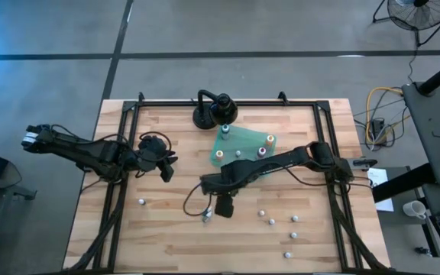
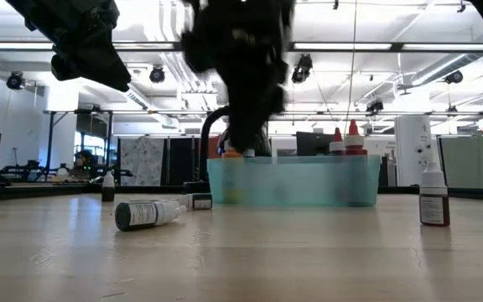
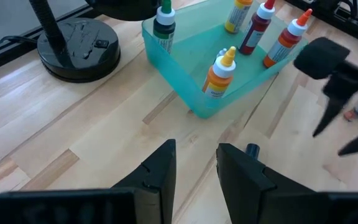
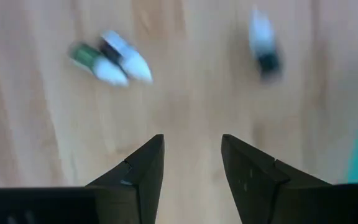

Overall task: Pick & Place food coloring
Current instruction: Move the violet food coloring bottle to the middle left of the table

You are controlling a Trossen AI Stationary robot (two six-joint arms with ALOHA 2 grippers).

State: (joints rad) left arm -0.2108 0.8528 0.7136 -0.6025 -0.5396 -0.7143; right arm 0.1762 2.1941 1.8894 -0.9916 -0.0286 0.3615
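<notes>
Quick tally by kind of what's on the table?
Teal tray: 1
Food coloring bottles inside it: 6
Loose bottles: at least 7; the right arm may hide more
Black stand: 1
Total: at least 15

six bottles [image 3: 220,73] in one tray [image 3: 185,62], one stand [image 3: 78,48].

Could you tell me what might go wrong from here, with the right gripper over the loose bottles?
The right gripper hangs open and empty above two bottles lying side by side; closing there could catch both or roll one away. The teal tray already holds upright bottles, so a careless drop could topple them. The left gripper, empty, waits close to the tray and the right arm, so their paths could cross.
</notes>
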